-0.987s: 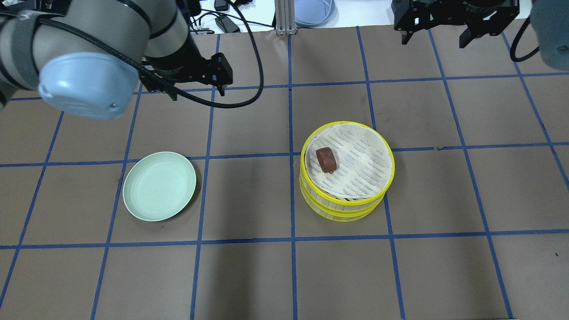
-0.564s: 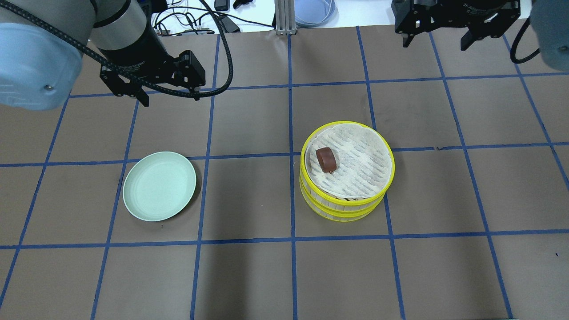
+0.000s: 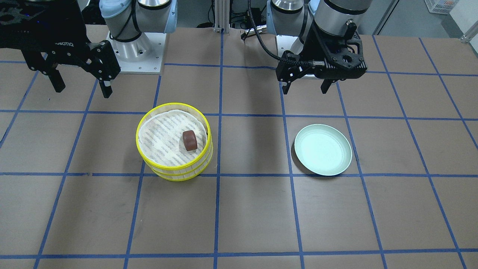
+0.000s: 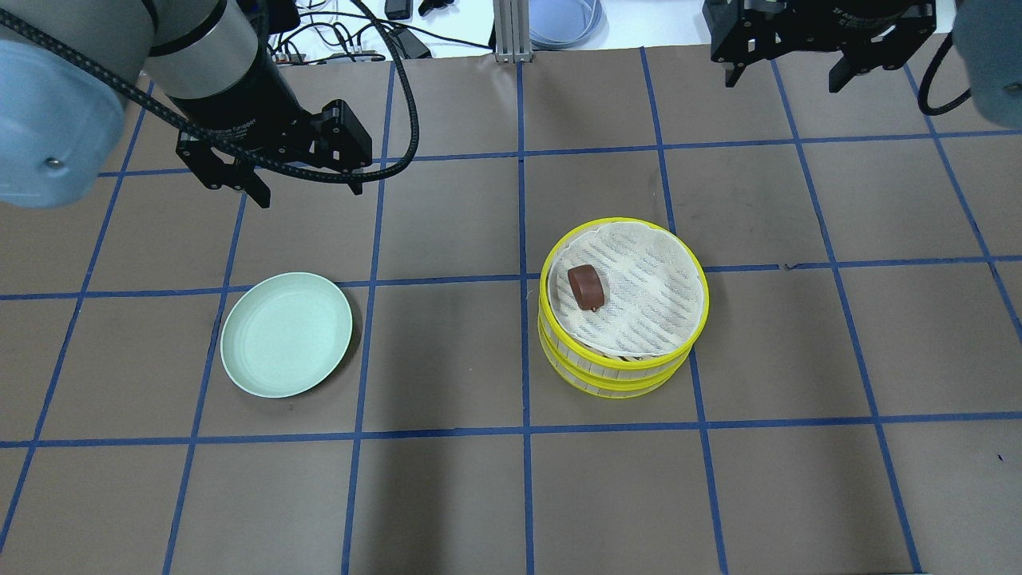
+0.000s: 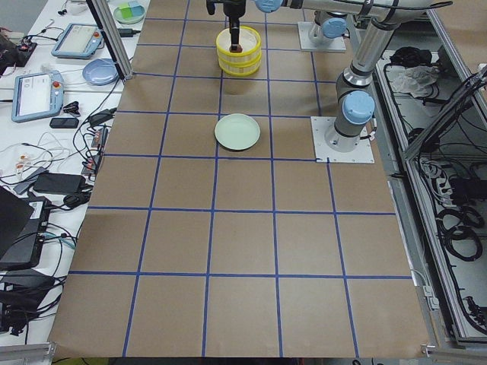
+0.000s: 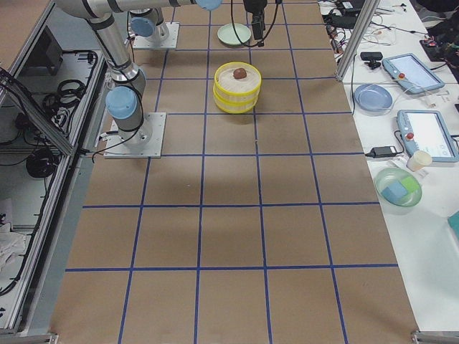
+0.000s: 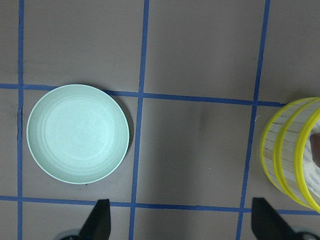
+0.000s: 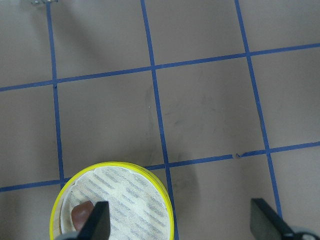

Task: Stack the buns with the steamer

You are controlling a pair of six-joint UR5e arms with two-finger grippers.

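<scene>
A dark reddish-brown bun (image 4: pixel 587 287) lies on the white liner in the top tier of the stacked yellow steamer (image 4: pixel 615 375), left of its centre. It also shows in the front view (image 3: pixel 189 140) and at the bottom of the right wrist view (image 8: pixel 81 215). The cream-white bun is not in view. My left gripper (image 4: pixel 309 192) is open and empty, in the air beyond the pale green plate (image 4: pixel 286 334). My right gripper (image 4: pixel 782 80) is open and empty, high over the far right of the table, well away from the steamer.
The plate (image 3: pixel 323 155) is bare and lies about one grid square to the left of the steamer (image 3: pixel 175 172). Cables and a blue dish (image 4: pixel 563 20) lie past the table's far edge. The arm bases (image 3: pixel 136 48) stand at the robot's side.
My left arm has swung to the left and its gripper has turned square to the table, ending a little nearer the plate. My right gripper, the bun and the steamer have hardly moved.
</scene>
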